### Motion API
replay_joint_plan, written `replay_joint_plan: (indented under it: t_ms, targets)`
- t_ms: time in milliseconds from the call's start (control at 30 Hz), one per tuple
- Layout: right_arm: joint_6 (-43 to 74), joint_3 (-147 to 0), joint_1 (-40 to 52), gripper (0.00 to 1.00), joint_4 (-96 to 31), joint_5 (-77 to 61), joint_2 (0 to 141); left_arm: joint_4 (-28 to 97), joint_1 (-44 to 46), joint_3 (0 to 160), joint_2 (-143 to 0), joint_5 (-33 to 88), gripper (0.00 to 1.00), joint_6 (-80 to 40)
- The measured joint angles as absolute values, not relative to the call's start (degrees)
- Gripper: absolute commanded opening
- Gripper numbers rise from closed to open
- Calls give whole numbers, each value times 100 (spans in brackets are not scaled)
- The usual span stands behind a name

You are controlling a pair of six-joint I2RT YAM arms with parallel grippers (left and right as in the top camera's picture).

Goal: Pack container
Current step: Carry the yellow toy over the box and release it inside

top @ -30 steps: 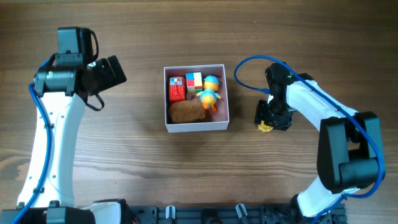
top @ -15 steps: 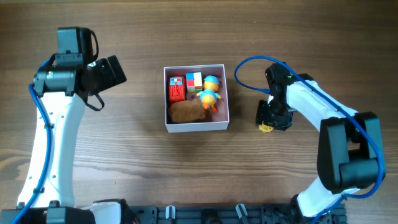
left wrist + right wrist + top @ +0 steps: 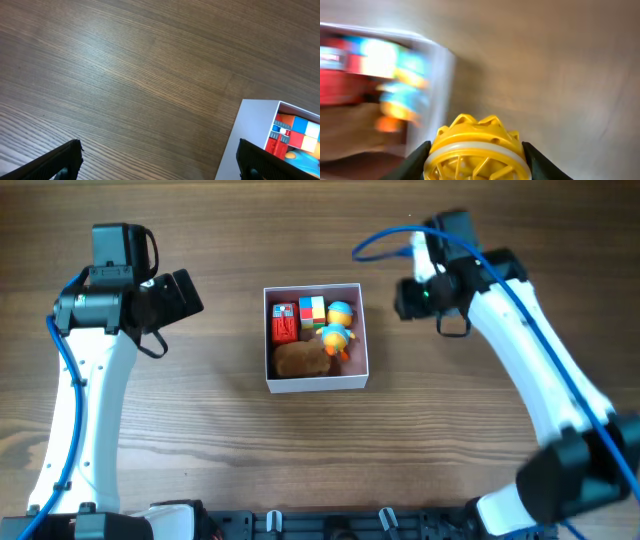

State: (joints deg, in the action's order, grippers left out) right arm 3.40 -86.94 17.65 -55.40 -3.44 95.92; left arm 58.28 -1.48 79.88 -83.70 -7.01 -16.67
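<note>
Right of the container (image 3: 318, 384), off its far-right corner: yellow toy lifted, not yet packed.
My right gripper (image 3: 412, 298) is clenched on the ridged yellow toy (image 3: 476, 147), one finger on each side; the wrist view is blurred, so I can't judge how deep the grip is. My left gripper (image 3: 160, 156) is well left of the container, spread wide and empty. The container already holds the brown plush (image 3: 300, 360), the duck toy (image 3: 337, 332) and the blocks (image 3: 298, 318). The only bare pink seems to be along its right wall, toward the near corner. I'd cross that wall with clearance, centre over the gap, go low, then let go. It's a round toy, so dropped on the plush it would likely roll. I'd avoid nudging the wall; the box looks light.
</note>
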Motion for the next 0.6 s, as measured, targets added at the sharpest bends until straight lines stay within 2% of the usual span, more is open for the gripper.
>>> replay_joint_plan:
  t_ms: [200, 533, 600]
  targets:
    - [-336, -9000, 3240, 4, -5360, -187, 9365, 5828, -148, 7988, -8370, -701, 100, -1667]
    - [21, -8477, 3441, 9, -5492, -99, 10973, 5828, -148, 7988, -8370, -701, 100, -1667]
    - [38, -8475, 3441, 18, -5516, -102, 11089, 5828, -148, 7988, -8370, -701, 100, -1667]
